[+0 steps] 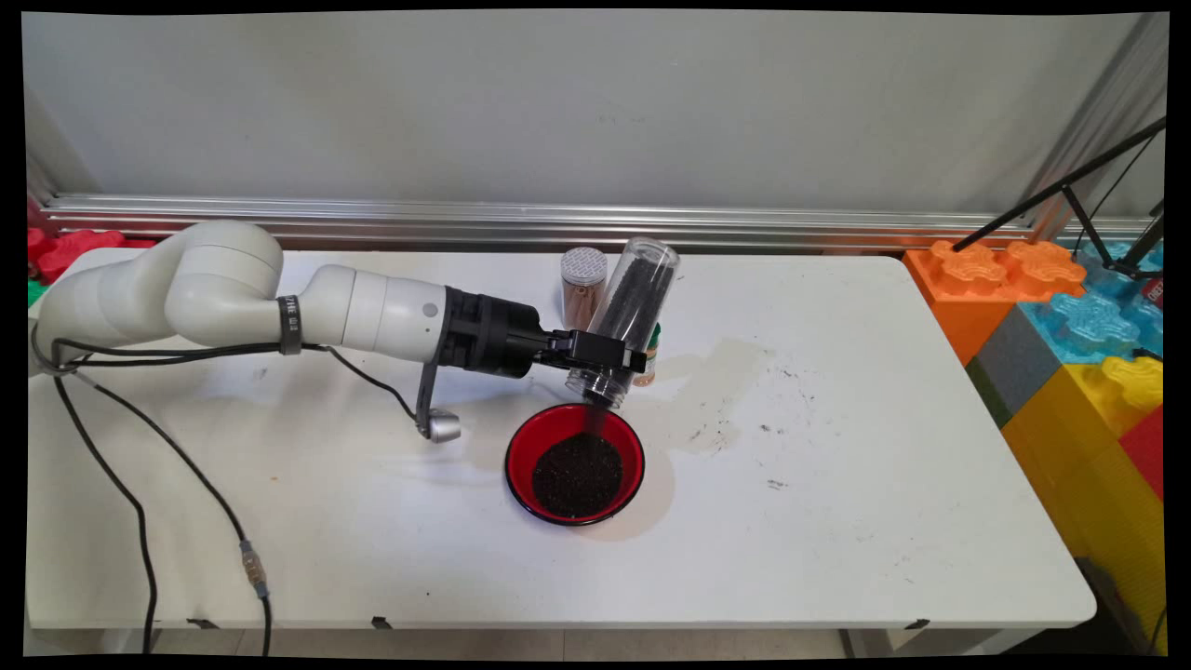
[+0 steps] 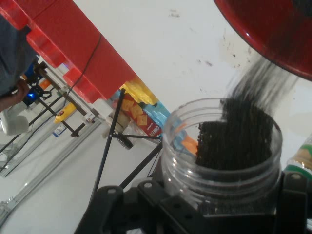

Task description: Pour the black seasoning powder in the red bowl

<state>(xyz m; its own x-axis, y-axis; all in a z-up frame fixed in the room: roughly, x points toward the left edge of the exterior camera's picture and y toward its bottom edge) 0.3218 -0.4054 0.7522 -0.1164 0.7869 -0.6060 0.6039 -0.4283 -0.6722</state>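
While the gripper [image 1: 609, 365] reaches in from the 9 o'clock side, its jaws are clenched on the lower body of a clear jar [image 1: 628, 312], just above the jar's mouth. The jar is tilted, mouth down toward 7 o'clock and closed base up toward 1 o'clock. Dark granules [image 1: 635, 296] lie along the inside of the jar. A thin stream of them runs from the mouth into the red bowl [image 1: 528, 448].

The bowl stands on the white table [image 1: 837, 484] directly under the jar mouth, at 6 o'clock from the gripper. It has a dark rim and already contains a round heap of dark grains [image 1: 578, 475] covering most of its floor.

In the hand view the open jar mouth [image 2: 222, 146] fills the lower centre, with granules piled at its lip and streaming toward the bowl's red wall [image 2: 273, 34] at the 1 o'clock corner.

Behind the jar, at 11 o'clock from the gripper, stands a shaker [image 1: 582, 287] with a perforated pale lid and brownish contents. A second small bottle [image 1: 651, 358] with a green band is partly hidden just at 3 o'clock of the gripper.

Tan stains [image 1: 721, 386] and scattered dark specks mark the table at 3 o'clock of the bowl. Large plastic blocks [image 1: 1070, 326] stand off the table's 3 o'clock end.
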